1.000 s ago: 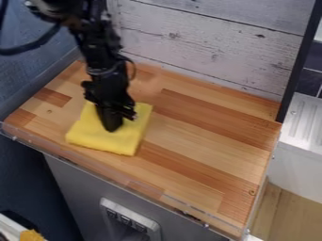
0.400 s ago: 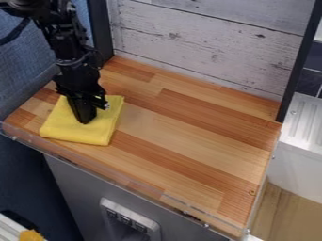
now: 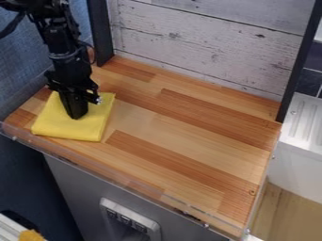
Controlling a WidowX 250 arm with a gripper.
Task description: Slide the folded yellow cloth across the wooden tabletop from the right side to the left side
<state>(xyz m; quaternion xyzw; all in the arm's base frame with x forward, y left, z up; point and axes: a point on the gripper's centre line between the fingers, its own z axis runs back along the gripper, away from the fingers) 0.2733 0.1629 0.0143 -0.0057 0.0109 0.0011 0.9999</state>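
Observation:
The black gripper (image 3: 76, 116) points down onto a folded yellow cloth (image 3: 91, 128) at the left side of the wooden counter. Its tip rests against the cloth's top, near the middle, and covers part of it. The cloth lies flat, close to the counter's left corner and front edge. Whether the gripper pinches the fabric or only presses on it, I cannot tell.
The wooden counter (image 3: 189, 136) has a clear plastic lip (image 3: 129, 179) along its front. A whitewashed plank wall (image 3: 207, 47) stands behind it, with dark posts at both ends. A blue wall is on the left, a white ribbed surface (image 3: 305, 122) on the right.
The gripper and the yellow cloth have moved together to the left and slightly back across the counter, most of it before the middle frame and a little since.

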